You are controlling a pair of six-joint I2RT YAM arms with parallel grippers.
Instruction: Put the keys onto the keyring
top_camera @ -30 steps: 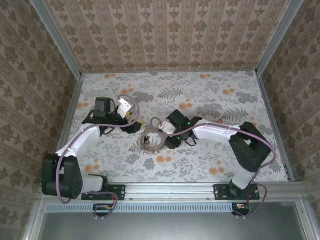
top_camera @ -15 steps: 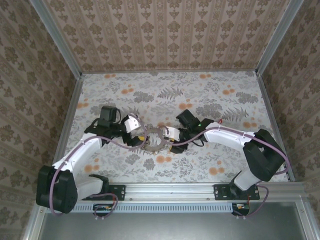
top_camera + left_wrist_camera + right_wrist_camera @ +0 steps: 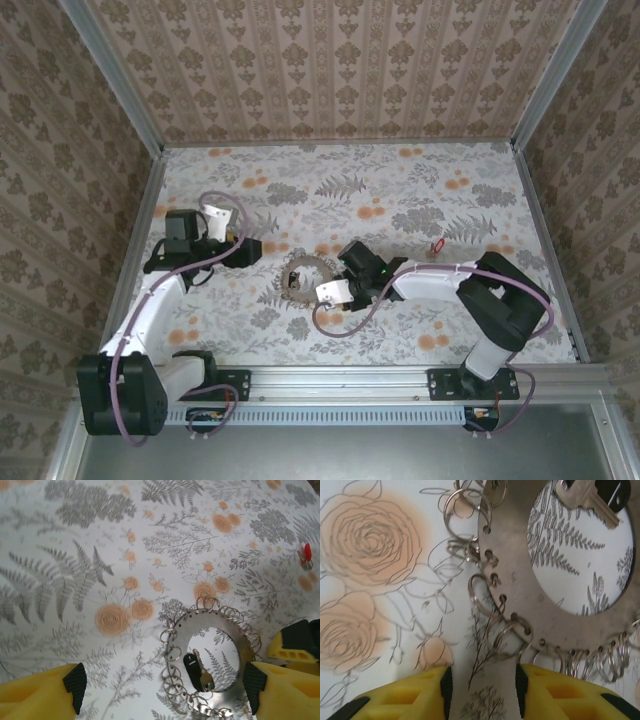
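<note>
The keyring [image 3: 312, 268] is a flat metal ring plate [image 3: 190, 630] lying on the floral table, its rim hung with several small split rings [image 3: 480, 595]. A metal key and a black one lie in its hollow centre [image 3: 580, 495]. A small red piece [image 3: 437, 246] lies apart to the right [image 3: 307, 552]. My left gripper [image 3: 250, 250] stands left of the ring, its yellow fingers wide open [image 3: 162, 695]. My right gripper [image 3: 320, 290] sits at the ring's near right edge, open [image 3: 483, 692], with a split ring just ahead of its fingertips and nothing between them.
Patterned walls with metal corner posts enclose the table on three sides. A metal rail [image 3: 340, 380] runs along the near edge. Purple cable loops [image 3: 335, 325] hang off both arms. A yellow finger of the right gripper [image 3: 295, 642] shows beside the ring.
My left gripper has drawn back to the left, off the ring. My right gripper has swung round to the ring's near right edge. The ring has stayed about where it was.
</note>
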